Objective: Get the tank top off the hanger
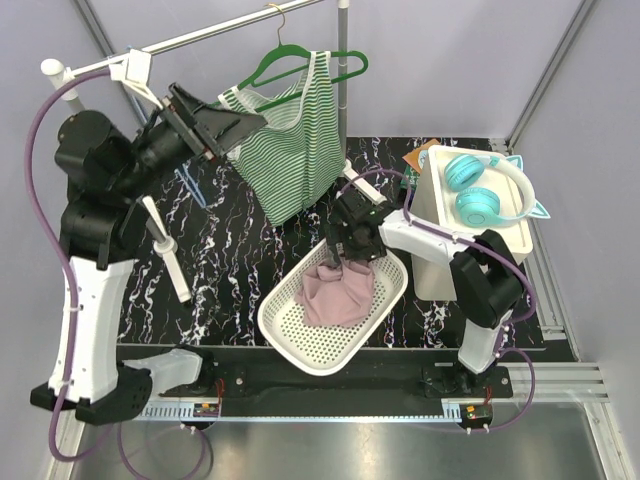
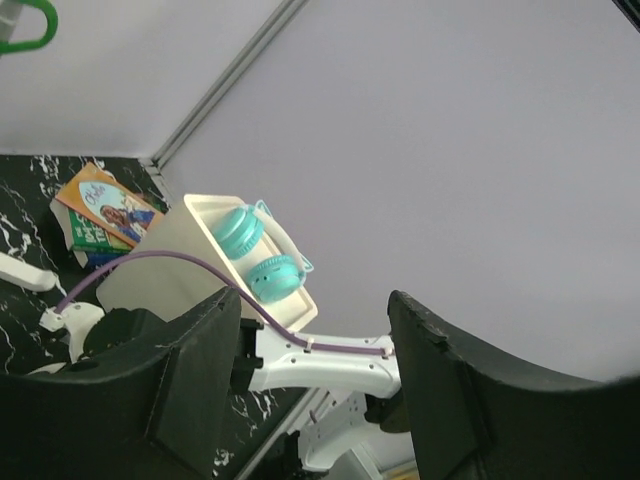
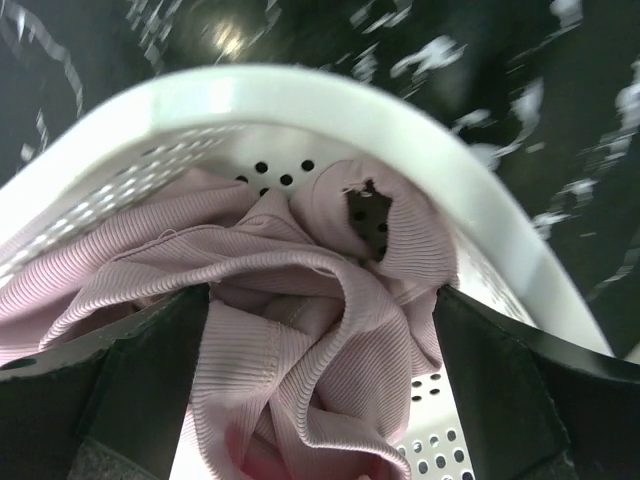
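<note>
A green-and-white striped tank top (image 1: 300,150) hangs on a green hanger (image 1: 300,62) from the rack rail. My left gripper (image 1: 243,127) is raised beside the top's left shoulder. In the left wrist view this gripper (image 2: 312,305) is open with nothing between its fingers, and only the hanger's green end (image 2: 25,25) shows. My right gripper (image 1: 345,255) is low over a white basket (image 1: 300,345). It stands open (image 3: 320,300), its fingers on either side of a crumpled pink garment (image 3: 300,270) lying in the basket (image 3: 300,95).
A white box (image 1: 440,215) at the right carries teal headphones (image 1: 480,185), with a book (image 1: 415,160) behind it. The rack's upright pole (image 1: 343,70) stands just right of the hanger. A white rod-like piece (image 1: 165,250) lies on the black marbled table at the left.
</note>
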Tool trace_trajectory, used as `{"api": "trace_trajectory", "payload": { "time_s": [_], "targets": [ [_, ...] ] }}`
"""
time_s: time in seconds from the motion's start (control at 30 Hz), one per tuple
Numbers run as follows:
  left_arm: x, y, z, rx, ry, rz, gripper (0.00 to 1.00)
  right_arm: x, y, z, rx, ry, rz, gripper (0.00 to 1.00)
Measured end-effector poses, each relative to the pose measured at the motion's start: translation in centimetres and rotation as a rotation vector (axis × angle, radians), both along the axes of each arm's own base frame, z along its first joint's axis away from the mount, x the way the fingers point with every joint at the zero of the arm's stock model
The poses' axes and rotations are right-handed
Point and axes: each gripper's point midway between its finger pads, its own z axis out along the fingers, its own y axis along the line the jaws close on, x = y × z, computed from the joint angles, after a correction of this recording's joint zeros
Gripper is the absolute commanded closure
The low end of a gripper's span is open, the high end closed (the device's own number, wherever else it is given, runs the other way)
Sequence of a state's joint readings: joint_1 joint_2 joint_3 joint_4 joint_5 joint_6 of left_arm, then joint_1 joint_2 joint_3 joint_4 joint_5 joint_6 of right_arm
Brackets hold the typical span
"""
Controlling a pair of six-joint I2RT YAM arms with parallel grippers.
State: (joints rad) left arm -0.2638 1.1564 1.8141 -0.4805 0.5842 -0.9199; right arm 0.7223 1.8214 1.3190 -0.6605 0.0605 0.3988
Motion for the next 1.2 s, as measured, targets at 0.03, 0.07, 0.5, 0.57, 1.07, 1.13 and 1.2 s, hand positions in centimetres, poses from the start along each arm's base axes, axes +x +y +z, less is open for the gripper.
{"api": "trace_trajectory", "payload": {
  "time_s": [0.03,0.07,0.5,0.57,1.07,1.13,1.2],
  "targets": [
    [0.4,-0.2,0.3,-0.001,-0.004,0.001,0.38,0.4,-0.3,0.1,-0.004,-0.006,-0.009,0.00],
    [1.0,-0.5,0.5,0.000,-0.006,0.001,0.38,0.8,-0.5,0.3,-0.007,-0.012,-0.016,0.00],
    [7.0,-2.6,-1.4,0.072,0.006,0.088,0.42,-0.6,1.4,10.1,0.242,-0.059,0.098,0.00],
    [7.4,-2.9,-1.8,0.090,-0.002,0.104,0.40,-1.3,1.8,14.3,0.333,-0.122,0.130,0.00],
    [10.4,-0.9,-6.3,0.311,0.013,0.277,0.27,-1.6,2.4,29.7,0.587,-0.357,0.137,0.00],
    [10.0,-0.4,-7.3,0.340,0.032,0.285,0.25,0.2,2.6,31.2,0.590,-0.405,0.114,0.00],
    [9.3,0.1,-8.5,0.373,0.057,0.289,0.25,2.8,2.6,33.0,0.590,-0.467,0.079,0.00]
  ]
}}
